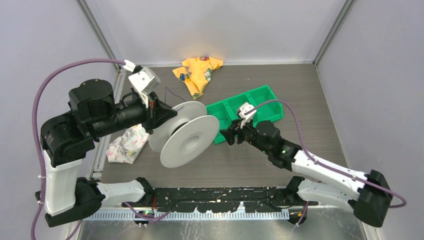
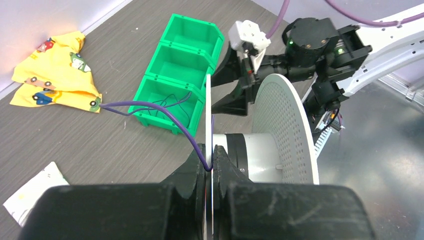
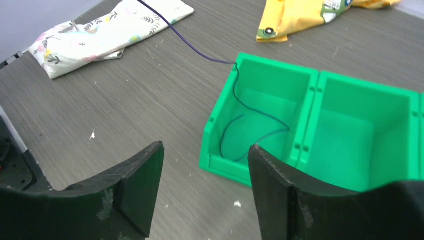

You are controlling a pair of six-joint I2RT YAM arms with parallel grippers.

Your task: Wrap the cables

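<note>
Spool [image 1: 190, 141] at left end effector [image 1: 164, 114]

Left fingers [image 2: 192, 170] clamped, right fingers [image 3: 135, 190] spread, apparently hovering

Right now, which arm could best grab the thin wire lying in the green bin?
Right arm. The right gripper is open, hovering beside the green bin, where the wire loops lie. The left gripper is shut on the spool flange, so it's busy.

green bin [image 3: 307, 120], pale spool [image 1: 187, 142], purple cable [image 2: 125, 104]
</note>
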